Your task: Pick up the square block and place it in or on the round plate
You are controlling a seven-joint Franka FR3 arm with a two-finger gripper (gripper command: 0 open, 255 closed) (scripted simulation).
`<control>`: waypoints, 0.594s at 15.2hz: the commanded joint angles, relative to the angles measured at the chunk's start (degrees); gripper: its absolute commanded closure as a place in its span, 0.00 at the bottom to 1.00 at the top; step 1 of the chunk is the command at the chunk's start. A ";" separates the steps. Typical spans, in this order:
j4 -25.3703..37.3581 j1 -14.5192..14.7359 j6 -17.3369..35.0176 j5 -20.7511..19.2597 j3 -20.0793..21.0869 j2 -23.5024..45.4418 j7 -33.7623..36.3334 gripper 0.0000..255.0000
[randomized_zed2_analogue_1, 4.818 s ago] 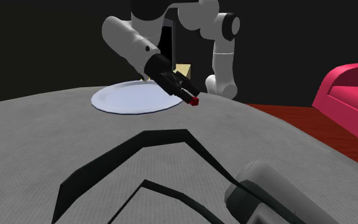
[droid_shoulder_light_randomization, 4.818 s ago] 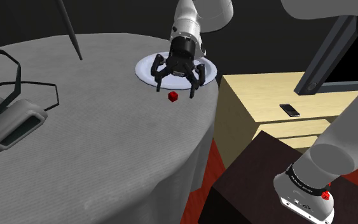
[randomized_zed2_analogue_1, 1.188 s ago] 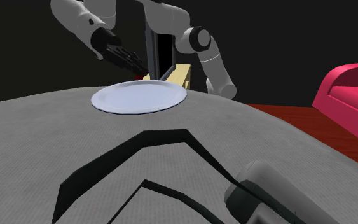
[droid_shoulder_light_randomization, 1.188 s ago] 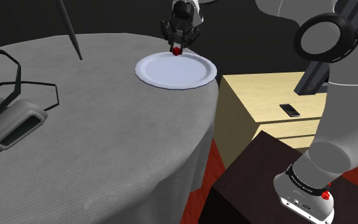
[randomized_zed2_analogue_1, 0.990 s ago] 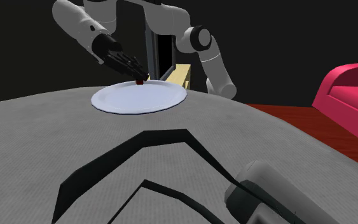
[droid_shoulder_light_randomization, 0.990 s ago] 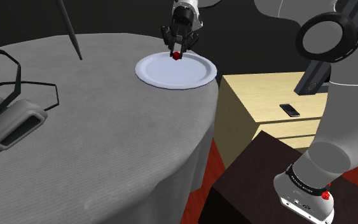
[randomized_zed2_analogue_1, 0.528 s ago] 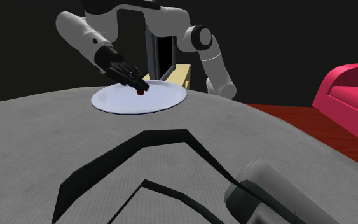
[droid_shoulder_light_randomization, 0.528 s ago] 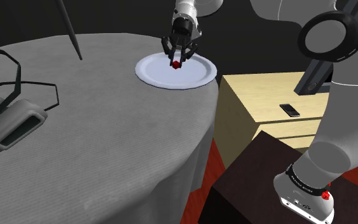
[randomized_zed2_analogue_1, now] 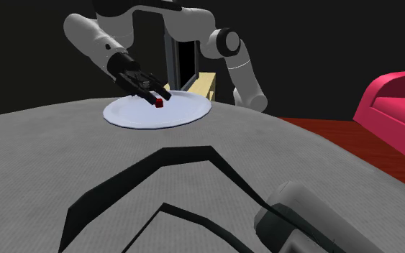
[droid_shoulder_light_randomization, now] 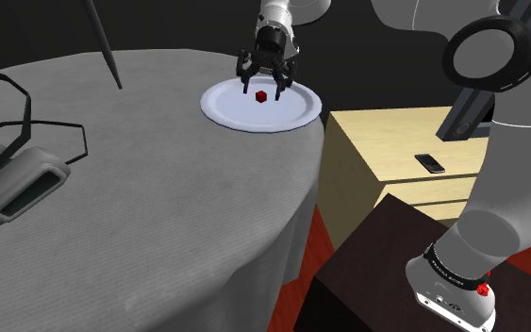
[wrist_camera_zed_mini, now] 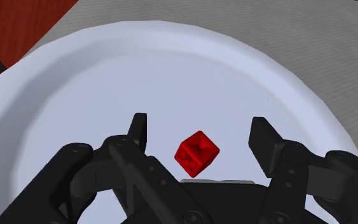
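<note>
The red cube (wrist_camera_zed_mini: 196,153) lies on the white round plate (wrist_camera_zed_mini: 75,95), between the 2 fingers of our claw (wrist_camera_zed_mini: 201,130), which stand wide apart, gripping nothing. We judge the placing done; the open claw can lift clear without disturbing the cube.

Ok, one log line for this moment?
gripper: open, above white plate | red block: on plate, unheld | placement: looks done

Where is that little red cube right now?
In the shoulder view the red cube sits on the white plate at the grey table's far edge, just under the open gripper, which is not touching it.
</note>
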 commanded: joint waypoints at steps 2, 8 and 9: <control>0.00 0.00 0.00 0.00 0.00 0.00 0.00 0.00; 16.34 -0.47 -7.41 -0.55 -0.15 8.63 4.92 0.00; 16.35 -0.47 -7.41 -0.55 -0.13 8.64 4.93 0.00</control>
